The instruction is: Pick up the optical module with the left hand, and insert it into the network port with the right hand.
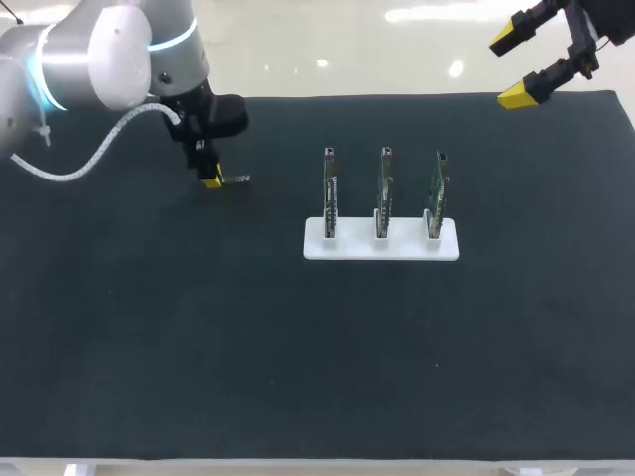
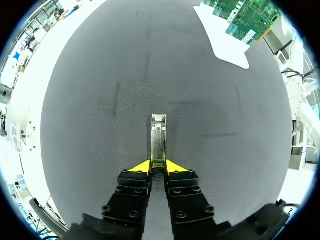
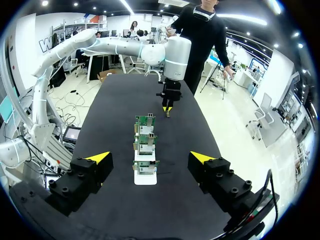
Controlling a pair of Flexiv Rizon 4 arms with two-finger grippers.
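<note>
Bare mat (image 1: 298,347) around the white stand (image 1: 317,244)
Three circuit boards (image 1: 384,188) rise from it, gaps between them. The left gripper (image 1: 211,179) sits low to its left; the right gripper (image 1: 521,67) hangs beyond its far right corner.

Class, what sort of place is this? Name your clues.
Probably a robotics test bench: a black table, a white rack of three circuit boards, and an optical module held in the left pincer.
</note>
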